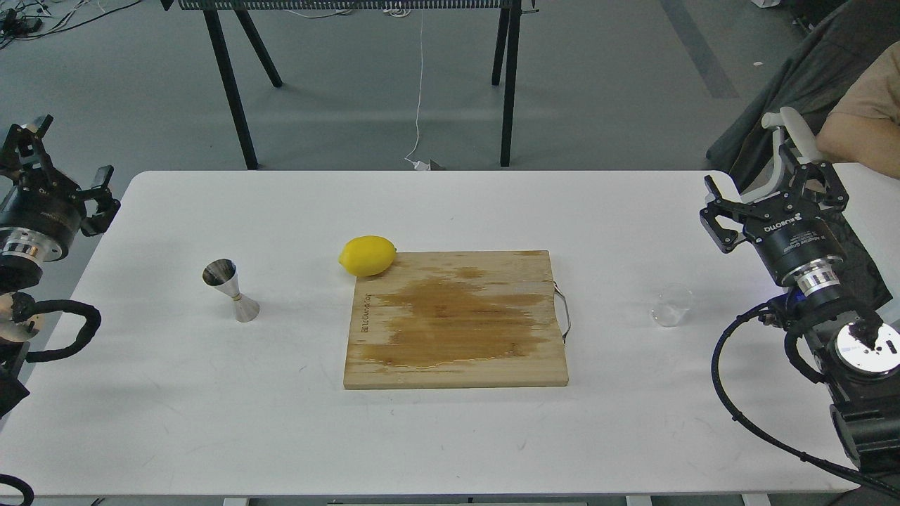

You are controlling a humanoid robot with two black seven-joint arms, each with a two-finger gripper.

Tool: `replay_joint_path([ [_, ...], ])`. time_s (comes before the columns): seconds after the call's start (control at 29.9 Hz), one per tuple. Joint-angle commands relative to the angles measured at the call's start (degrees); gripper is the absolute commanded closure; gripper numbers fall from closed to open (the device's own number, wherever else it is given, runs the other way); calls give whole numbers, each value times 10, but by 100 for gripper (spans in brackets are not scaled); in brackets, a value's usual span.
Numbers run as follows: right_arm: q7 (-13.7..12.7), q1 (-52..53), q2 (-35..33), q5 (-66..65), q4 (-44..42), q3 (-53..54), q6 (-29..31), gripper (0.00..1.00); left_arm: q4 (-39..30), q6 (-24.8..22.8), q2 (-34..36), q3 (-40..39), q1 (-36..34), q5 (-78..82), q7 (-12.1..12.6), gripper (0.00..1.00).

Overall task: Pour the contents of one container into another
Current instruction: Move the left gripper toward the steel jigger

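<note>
The small clear cup (671, 306) stands upright on the white table (211, 393), to the right of the wooden board. The steel hourglass jigger (230, 290) stands upright on the left part of the table. My right gripper (773, 191) hovers open at the table's right edge, above and to the right of the cup, with nothing between its fingers. My left gripper (67, 161) is open off the table's left edge, well to the left of the jigger, also empty.
A wooden cutting board (455, 320) with a dark wet stain and a metal handle lies at the centre. A yellow lemon (368, 255) rests at its far left corner. A person's arm (861, 123) shows at the far right. Black table legs stand behind.
</note>
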Motion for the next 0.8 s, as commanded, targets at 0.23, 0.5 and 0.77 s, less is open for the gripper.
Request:
replay_joint_path([
  [0.23,0,-1,0,0,-1,0,0,1,0,0,7,-1,2,0,0,0],
  [0.5,0,1,0,-1,-2,-4,0,1,2,0,7,-3,9,-27,0,0],
  [0.77,0,1,0,-1,-2,-6,0,1,2,0,17,0,-1,8,0,0],
])
